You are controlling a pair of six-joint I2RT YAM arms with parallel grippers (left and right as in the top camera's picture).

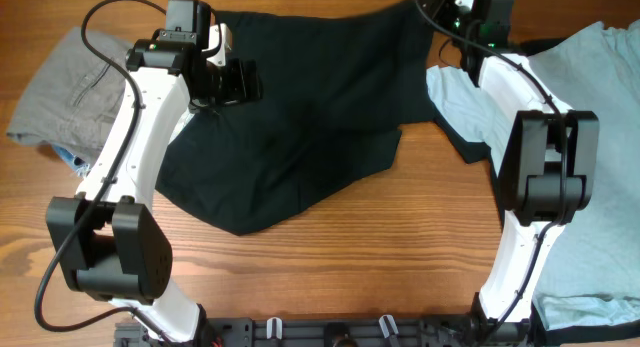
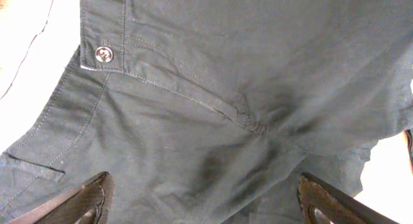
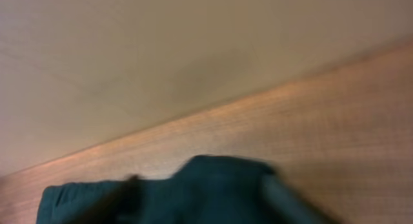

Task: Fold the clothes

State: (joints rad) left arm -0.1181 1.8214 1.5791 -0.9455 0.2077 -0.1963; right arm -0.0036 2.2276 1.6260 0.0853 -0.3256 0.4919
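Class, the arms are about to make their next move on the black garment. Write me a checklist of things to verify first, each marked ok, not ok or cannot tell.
1. Left gripper jaws open: ok, spread wide.
2. Left gripper above the black garment: ok, dark cloth fills its wrist view.
3. Right gripper holding cloth: cannot tell, its wrist view is blurred.
4. Black garment lying flat: not ok, it is creased and its edges are uneven.
5. Black garment clear of the light blue T-shirt: not ok, the two meet on the right.
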